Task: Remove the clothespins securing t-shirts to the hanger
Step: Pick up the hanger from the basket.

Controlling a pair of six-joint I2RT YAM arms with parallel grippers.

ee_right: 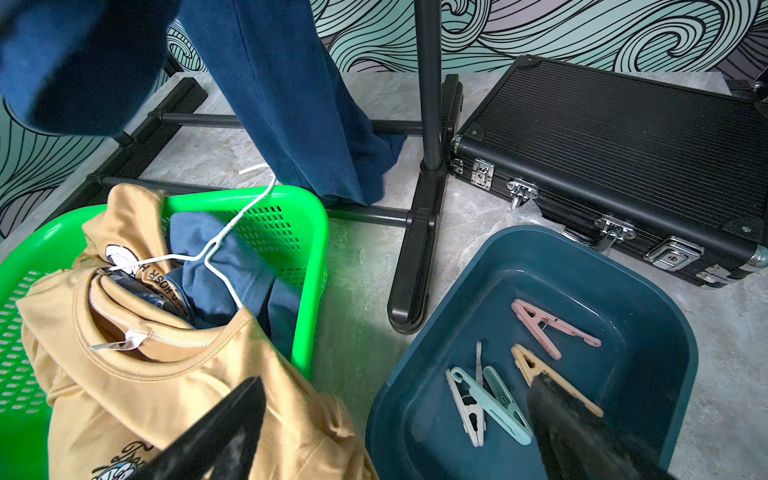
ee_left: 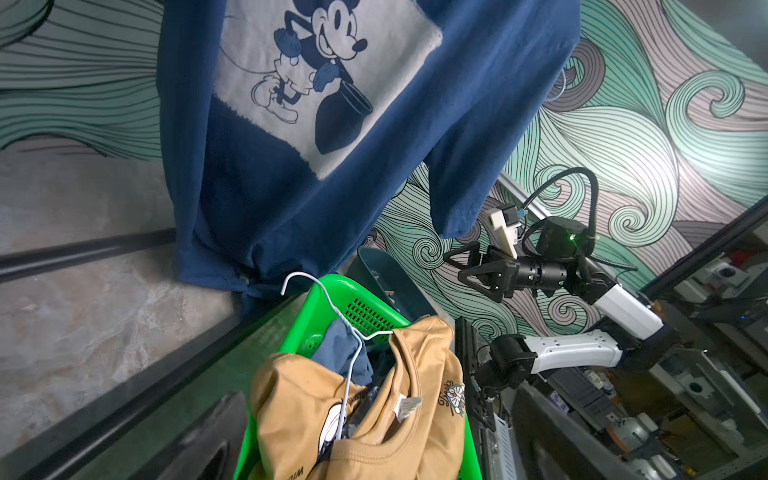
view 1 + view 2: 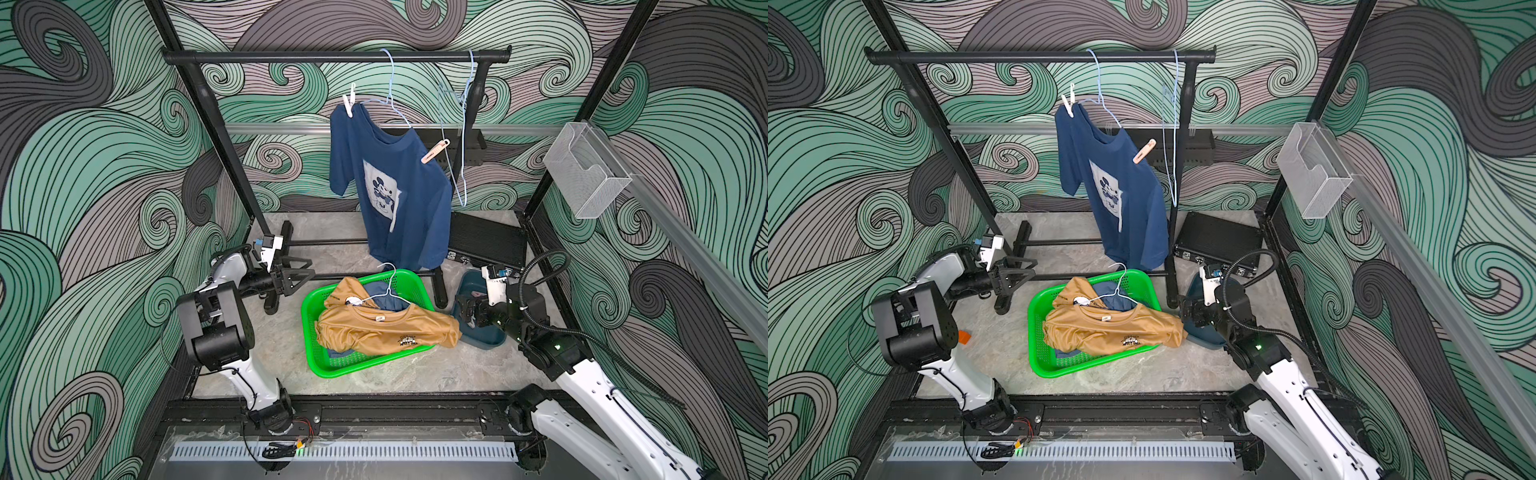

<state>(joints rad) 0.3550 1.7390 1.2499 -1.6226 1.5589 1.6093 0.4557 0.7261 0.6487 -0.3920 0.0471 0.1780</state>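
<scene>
A navy t-shirt (image 3: 395, 199) with a white mouse print hangs on a pale blue wire hanger (image 3: 390, 89) from the black rail. A white clothespin (image 3: 349, 104) grips one of its shoulders and a peach one (image 3: 434, 151) the other. A mustard t-shirt (image 3: 386, 328) on a white hanger lies over a blue t-shirt (image 1: 224, 266) in the green basket (image 3: 316, 357). Pink (image 1: 552, 328), peach, mint and white clothespins lie in the teal bin (image 1: 415, 374). My left gripper (image 3: 307, 269) stands open and empty by the rack's foot. My right gripper (image 3: 468, 312) hangs open and empty over the bin.
An empty pale blue hanger (image 3: 461, 137) dangles at the rail's right end. A black ribbed case (image 3: 486, 245) lies behind the bin. The rack's right black foot runs between basket and bin. A clear mesh holder (image 3: 586, 174) juts from the right wall rail.
</scene>
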